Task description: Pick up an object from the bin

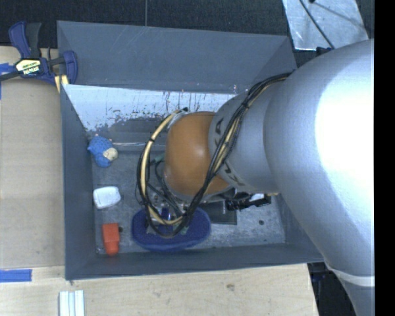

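The claw is hanging over the blue dish lying right beneath it, though I cannot tell how far open it is, and the dish is looking light, stiff and slippery, so I'm guessing its rim offers the best hold.

blue dish half beneath arm

— Where do you look from?
— One camera: you look down on the bin from above, tilted somewhat to one side.
— How near?
— Near: the bin spans your view, the arm bulks behind the gripper, and the bin's floor shows ahead of it.
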Controlling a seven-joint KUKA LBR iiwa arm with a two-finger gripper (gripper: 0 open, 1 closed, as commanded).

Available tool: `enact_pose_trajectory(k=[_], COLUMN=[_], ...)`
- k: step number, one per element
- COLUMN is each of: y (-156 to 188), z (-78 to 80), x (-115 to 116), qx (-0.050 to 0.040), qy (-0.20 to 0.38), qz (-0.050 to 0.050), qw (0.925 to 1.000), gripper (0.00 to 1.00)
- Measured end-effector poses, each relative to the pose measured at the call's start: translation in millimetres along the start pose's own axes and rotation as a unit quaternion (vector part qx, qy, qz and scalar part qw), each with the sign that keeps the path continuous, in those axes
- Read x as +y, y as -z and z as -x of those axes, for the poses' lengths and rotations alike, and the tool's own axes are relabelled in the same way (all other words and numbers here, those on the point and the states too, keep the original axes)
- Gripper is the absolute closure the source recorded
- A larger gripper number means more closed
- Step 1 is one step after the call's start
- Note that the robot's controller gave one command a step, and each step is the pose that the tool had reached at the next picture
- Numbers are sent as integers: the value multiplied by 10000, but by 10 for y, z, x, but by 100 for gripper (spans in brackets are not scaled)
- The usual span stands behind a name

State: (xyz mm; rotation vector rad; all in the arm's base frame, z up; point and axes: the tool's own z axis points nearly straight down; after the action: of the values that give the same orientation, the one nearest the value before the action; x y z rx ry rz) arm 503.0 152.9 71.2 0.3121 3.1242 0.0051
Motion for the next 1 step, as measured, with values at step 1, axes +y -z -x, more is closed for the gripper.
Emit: enact_pose_trajectory(k=[1], y=[48], z=[-9], x=[-60], qx=[-15], qy=[131], qz=[-4], qw=[9999], gripper=[100])
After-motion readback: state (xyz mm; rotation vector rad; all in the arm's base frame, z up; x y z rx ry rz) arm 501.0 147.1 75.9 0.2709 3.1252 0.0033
